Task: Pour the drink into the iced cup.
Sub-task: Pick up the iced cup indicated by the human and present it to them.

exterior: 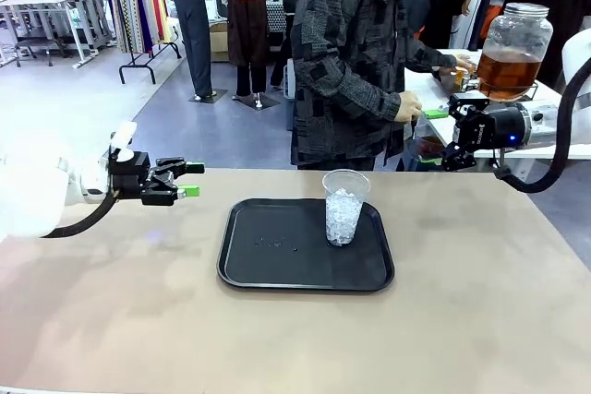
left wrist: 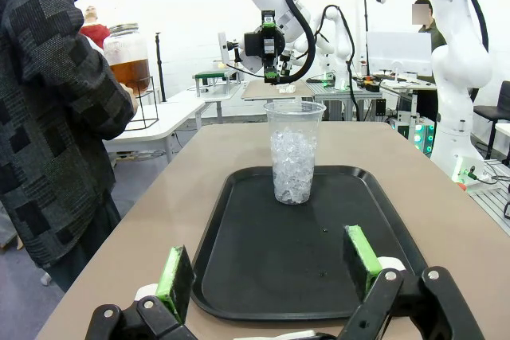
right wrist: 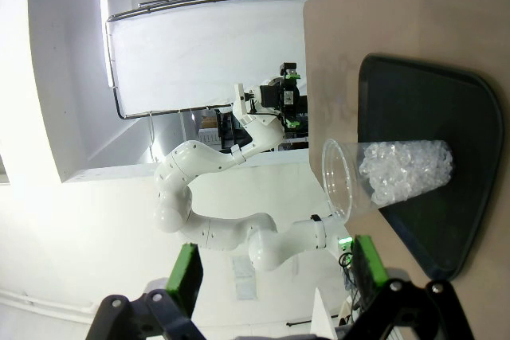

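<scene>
The iced cup [exterior: 343,209], clear plastic and half full of ice, stands upright on the right half of a black tray [exterior: 268,269]. The drink [exterior: 503,71] is amber liquid in a lidded glass dispenser jar on a white side table at the far right. My left gripper [exterior: 192,180] hovers open left of the tray, pointing at the cup [left wrist: 294,153]. My right gripper [exterior: 431,137] hangs open beyond the table's far right edge, aimed toward the cup [right wrist: 390,173]. Neither holds anything. The jar [left wrist: 129,57] also shows far left in the left wrist view.
A person in a dark patterned sweater [exterior: 355,53] stands at the far side, turned to the side table [exterior: 434,89], one hand [exterior: 459,66] near the jar's base. Bare tan tabletop [exterior: 480,320] surrounds the tray.
</scene>
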### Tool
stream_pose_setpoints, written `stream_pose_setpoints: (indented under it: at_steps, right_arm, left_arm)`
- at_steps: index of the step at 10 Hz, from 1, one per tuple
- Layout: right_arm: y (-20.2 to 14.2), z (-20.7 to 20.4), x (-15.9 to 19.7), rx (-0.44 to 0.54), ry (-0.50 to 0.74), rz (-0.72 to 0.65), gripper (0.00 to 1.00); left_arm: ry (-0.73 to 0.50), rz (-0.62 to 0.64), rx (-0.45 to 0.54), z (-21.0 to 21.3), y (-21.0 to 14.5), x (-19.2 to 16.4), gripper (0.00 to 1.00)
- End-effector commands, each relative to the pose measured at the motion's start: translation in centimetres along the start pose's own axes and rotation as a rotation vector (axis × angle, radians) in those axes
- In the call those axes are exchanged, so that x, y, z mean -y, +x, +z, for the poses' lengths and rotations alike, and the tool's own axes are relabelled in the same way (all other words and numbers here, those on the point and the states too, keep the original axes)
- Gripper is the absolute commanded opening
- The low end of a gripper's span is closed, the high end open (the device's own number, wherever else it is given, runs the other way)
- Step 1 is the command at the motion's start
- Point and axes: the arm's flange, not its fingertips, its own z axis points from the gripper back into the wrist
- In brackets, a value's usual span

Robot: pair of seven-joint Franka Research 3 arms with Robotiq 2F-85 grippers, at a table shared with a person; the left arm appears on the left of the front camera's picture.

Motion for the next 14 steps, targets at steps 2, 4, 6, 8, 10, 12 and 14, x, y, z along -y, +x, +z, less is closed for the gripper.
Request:
stream_pose_setpoints:
  at_steps: [2,4,6,8,10,12,14]
  right_arm:
    - [0.04,0.02,-0.12,0.005,-0.004,0.003,1.00]
    - [0.04,0.02,-0.12,0.005,-0.004,0.003,1.00]
    - [0.04,0.02,-0.12,0.005,-0.004,0.003,1.00]
    - [0.04,0.02,-0.12,0.005,-0.004,0.003,1.00]
    - [0.04,0.02,-0.12,0.005,-0.004,0.003,1.00]
    - [0.04,0.02,-0.12,0.005,-0.004,0.003,1.00]
    - [0.04,0.02,-0.12,0.005,-0.004,0.003,1.00]
  left_arm:
    - [-0.001,-0.002,0.004,-0.05,0.13,-0.02,1.00]
    - [-0.001,-0.002,0.004,-0.05,0.13,-0.02,1.00]
    - [-0.001,-0.002,0.004,-0.05,0.13,-0.02,1.00]
    - [-0.001,-0.002,0.004,-0.05,0.13,-0.02,1.00]
    - [-0.001,-0.002,0.004,-0.05,0.13,-0.02,1.00]
    - [-0.001,-0.002,0.004,-0.05,0.13,-0.02,1.00]
    - [-0.001,-0.002,0.004,-0.05,0.13,-0.02,1.00]
